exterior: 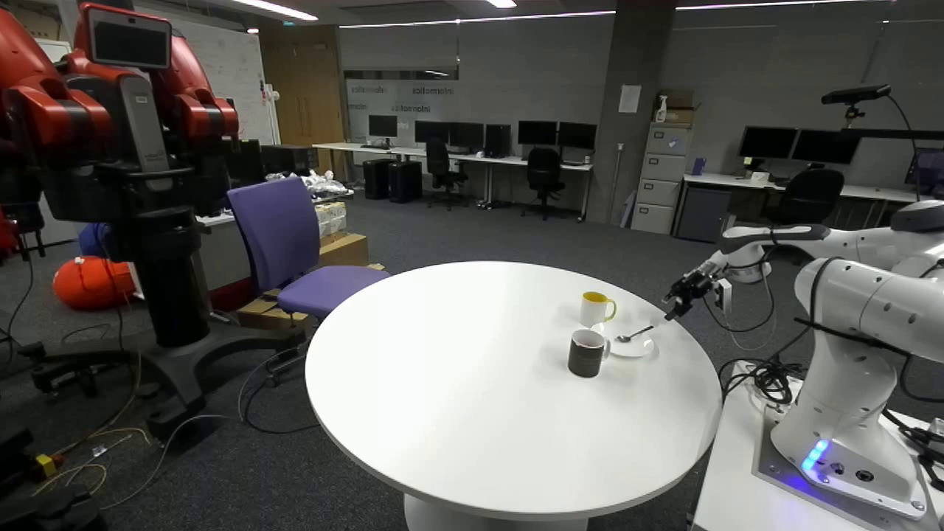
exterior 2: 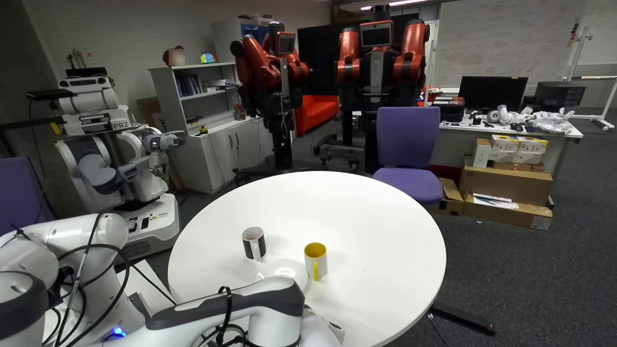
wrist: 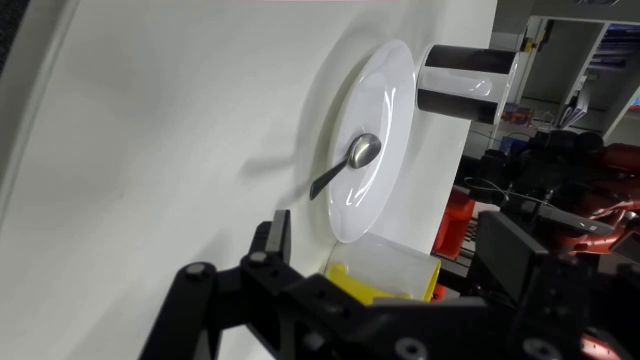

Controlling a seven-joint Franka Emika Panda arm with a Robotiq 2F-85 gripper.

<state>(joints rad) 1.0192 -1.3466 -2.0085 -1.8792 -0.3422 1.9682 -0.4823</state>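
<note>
- Black robotic fingers (wrist: pixel 278 235) stand wide apart and hold nothing, near the edge of a round white worktop (exterior: pixel 442 369).
- A spoon (wrist: pixel 361 152) lies ahead of the fingers, untouched, its bowl resting on a plate (wrist: pixel 387 95) and its handle jutting over the rim toward them.
- Past the plate from the fingers, a dark-and-white mug (wrist: pixel 465 82) and a yellow-and-white mug (wrist: pixel 385 260) stand upright, the latter seen through the gap between the fingers.
- The mechanism behind the fingers covers part of the yellow-and-white mug in the wrist view; whether that mug touches the plate is hard to tell.
- In an exterior view, the white arm (exterior 2: pixel 274 318) blocks the fingers and part of the plate.
- The spoon's metal bowl gleams, its handle reading dark; the plate is glossy, the mugs cylindrical with looped handles, the worktop smooth and softly shadowed.
</note>
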